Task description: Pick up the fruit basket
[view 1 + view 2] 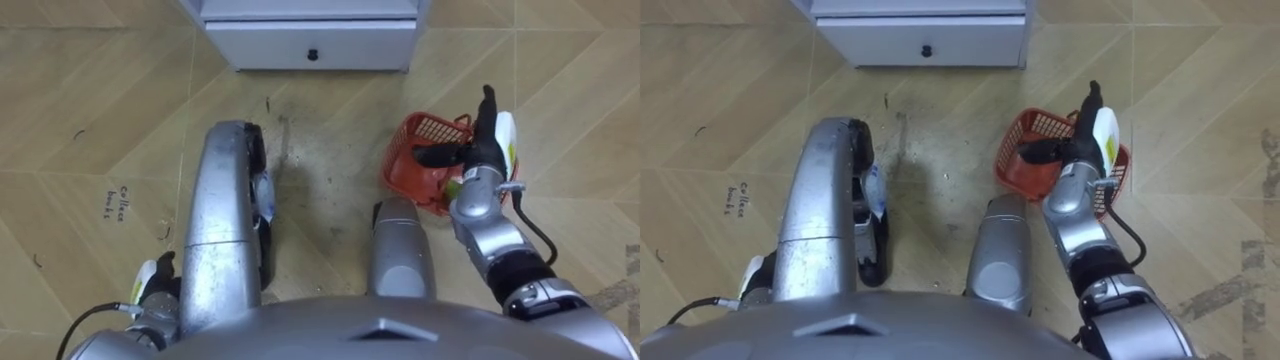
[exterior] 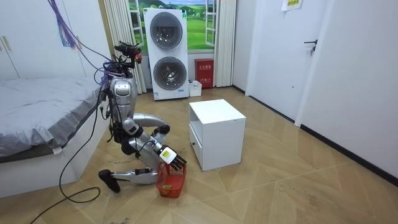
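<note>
Red plastic mesh fruit basket (image 1: 415,135) on wooden floor (image 1: 90,100); right hand (image 1: 478,150) held over rim, fingers straight, nothing gripped. State of left hand (image 1: 152,285) unreadable. Grasp, lift outstanding.

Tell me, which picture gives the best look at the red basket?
The room view: the red basket stands almost whole on the floor beside the kneeling robot, seen from the side. Both eye views look down into it, but the right hand and forearm lie across it, leaving only parts of its mesh rim showing.
</note>
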Available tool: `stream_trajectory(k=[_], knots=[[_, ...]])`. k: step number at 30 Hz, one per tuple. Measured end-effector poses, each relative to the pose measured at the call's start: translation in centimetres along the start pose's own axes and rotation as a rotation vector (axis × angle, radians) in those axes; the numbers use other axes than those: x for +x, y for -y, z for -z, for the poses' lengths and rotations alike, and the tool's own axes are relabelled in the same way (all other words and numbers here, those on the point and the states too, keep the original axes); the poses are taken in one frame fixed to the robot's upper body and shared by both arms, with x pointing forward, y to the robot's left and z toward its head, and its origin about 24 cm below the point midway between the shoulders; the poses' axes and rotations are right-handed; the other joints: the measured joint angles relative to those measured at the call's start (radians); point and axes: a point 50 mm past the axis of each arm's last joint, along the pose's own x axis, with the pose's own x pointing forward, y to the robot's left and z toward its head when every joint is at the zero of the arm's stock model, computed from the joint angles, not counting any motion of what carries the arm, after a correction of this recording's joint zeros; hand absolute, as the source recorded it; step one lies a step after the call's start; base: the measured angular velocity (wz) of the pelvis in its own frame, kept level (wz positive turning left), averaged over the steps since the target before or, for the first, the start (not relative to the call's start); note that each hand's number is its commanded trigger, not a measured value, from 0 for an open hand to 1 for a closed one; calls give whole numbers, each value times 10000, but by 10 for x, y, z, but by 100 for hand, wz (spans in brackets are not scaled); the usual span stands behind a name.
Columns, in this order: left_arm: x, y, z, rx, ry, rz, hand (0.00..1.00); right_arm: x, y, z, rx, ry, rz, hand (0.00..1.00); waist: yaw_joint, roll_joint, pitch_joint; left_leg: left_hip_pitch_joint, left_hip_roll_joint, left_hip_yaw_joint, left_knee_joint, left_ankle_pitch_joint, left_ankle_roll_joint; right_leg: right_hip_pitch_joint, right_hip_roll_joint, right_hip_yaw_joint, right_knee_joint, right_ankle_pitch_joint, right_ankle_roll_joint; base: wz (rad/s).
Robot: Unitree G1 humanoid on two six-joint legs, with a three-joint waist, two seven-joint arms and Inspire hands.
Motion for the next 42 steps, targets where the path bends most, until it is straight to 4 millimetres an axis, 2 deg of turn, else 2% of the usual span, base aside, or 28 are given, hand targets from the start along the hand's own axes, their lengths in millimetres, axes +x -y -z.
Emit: stream_trajectory(k=[2,7,9,10,11,14,19,22,27,29,42], knots=[[-1,0,3,31,-117,-1,0,-1,-2,3,167,-173,-211,0,-112,23,-5,2,-4,-20,7,2,-4,-1,8,5,1,0,0,0],[-1,1,4,16,-158,10,0,-3,-4,7,693,-582,-375,0,-111,57,-16,-32,-4,-83,7,5,-10,-106,123,7,0,0,0,-1],[-1,1,4,17,-167,21,0,-3,-4,10,910,-839,-442,0,-112,85,-32,-78,0,-87,5,39,-79,-113,137,9,0,0,1,0],[-1,2,4,-8,-174,29,0,-3,-4,13,1004,-1054,-489,37,-107,103,-30,-114,1,-91,5,84,-161,-126,144,4,-1,1,1,0],[-1,2,4,-131,-212,19,0,-4,-5,17,1152,-1299,-529,100,-94,119,-30,-118,1,-97,9,95,-177,-133,157,4,-4,1,1,0],[-1,3,4,-460,-307,7,0,-6,-6,26,1456,-1857,-547,100,-65,165,-29,-163,-6,-70,75,291,-126,-126,164,31,-7,1,1,-1],[-2,4,4,-532,-337,29,0,-8,-6,37,1600,-2454,-660,100,-49,243,-46,-147,-12,-44,68,294,-125,-87,171,10,-7,1,1,0],[-2,5,5,-531,-361,31,0,-9,-8,40,1535,-2616,-763,100,-50,260,-44,-151,-151,-87,156,463,-89,29,152,-5,-46,2,2,0],[-2,5,5,-563,-429,37,0,-9,-9,41,1558,-2791,-918,100,-50,266,-45,-143,-175,-216,207,464,-90,9,171,-5,-45,2,2,-1],[-2,5,4,-798,-475,7,0,-7,-7,41,1640,-2831,-863,100,-50,261,-43,-163,-308,-200,240,464,-90,61,164,31,-46,2,2,-4],[-1,5,-1,-890,-296,261,0,-4,-13,36,2131,-2997,-1236,100,-44,211,-16,-244,-317,-257,371,469,-91,124,143,-5,-67,2,3,1]])
